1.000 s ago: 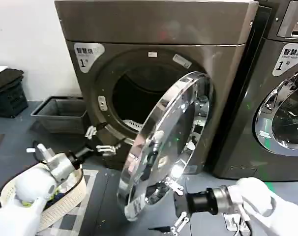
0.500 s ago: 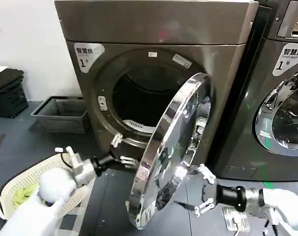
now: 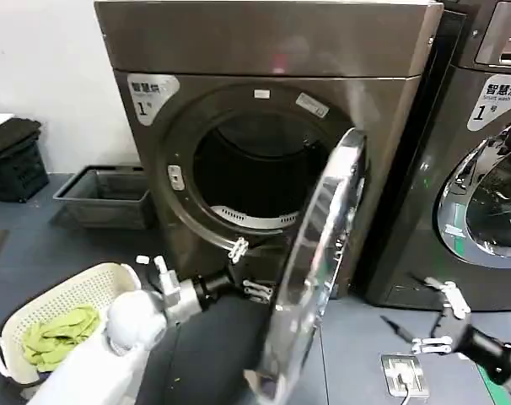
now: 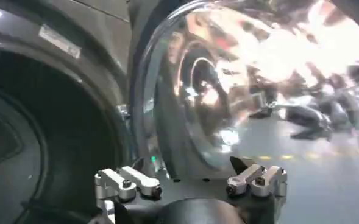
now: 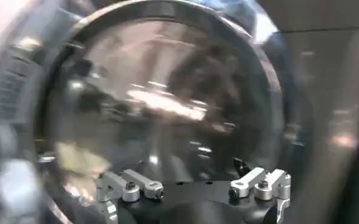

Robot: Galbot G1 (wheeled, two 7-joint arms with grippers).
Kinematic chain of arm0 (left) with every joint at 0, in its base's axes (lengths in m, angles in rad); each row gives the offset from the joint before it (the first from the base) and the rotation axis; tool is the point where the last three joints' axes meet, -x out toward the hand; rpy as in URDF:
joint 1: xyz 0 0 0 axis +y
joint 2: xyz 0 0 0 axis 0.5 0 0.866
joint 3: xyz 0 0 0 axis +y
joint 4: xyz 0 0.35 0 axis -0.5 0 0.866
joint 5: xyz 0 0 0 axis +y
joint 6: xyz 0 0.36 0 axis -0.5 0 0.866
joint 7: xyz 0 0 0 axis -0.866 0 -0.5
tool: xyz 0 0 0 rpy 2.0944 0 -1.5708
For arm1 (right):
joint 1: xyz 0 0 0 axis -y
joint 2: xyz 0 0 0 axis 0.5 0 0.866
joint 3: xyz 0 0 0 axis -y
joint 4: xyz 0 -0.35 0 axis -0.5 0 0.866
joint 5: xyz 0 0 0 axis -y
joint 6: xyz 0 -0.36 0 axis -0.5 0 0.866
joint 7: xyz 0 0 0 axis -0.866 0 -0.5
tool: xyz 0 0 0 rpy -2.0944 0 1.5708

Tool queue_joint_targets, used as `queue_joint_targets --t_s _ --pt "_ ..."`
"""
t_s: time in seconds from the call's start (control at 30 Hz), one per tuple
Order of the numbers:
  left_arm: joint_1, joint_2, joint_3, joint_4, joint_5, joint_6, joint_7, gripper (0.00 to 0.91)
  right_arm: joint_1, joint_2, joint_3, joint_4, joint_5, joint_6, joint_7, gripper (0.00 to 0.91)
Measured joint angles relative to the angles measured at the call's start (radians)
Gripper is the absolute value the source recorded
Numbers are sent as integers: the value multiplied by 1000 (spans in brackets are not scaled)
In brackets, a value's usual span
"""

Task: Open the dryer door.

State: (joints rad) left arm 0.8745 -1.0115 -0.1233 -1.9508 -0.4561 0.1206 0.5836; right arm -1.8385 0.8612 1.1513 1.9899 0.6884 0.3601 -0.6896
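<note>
The door (image 3: 319, 270) stands swung well out, edge-on, just beside the spread, empty left pincer (image 3: 243, 270) on its inner side, with the spread right pincer (image 3: 428, 316) apart on its outer side, so I judge only a last outward push remains.

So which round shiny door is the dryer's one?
Find the big bronze-grey machine in the middle, its round hole gaping dark. The dryer door hangs from that hole's right side, swung out edge-on, chrome rim gleaming. The other chrome-rimmed door, on the "Smart wash" machine to the right, sits shut flat against its front.
</note>
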Motion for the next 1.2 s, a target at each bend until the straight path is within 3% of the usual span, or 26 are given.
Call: queue_joint_targets --t_s 0.47,1.2 --pt "-117 -98 149 66 32 -13 -32 907 -175 226 268 37 -98 -55 232 907" --pt "-278 -299 354 296 173 -139 -124 907 -248 512 459 79 -130 -224 508 907"
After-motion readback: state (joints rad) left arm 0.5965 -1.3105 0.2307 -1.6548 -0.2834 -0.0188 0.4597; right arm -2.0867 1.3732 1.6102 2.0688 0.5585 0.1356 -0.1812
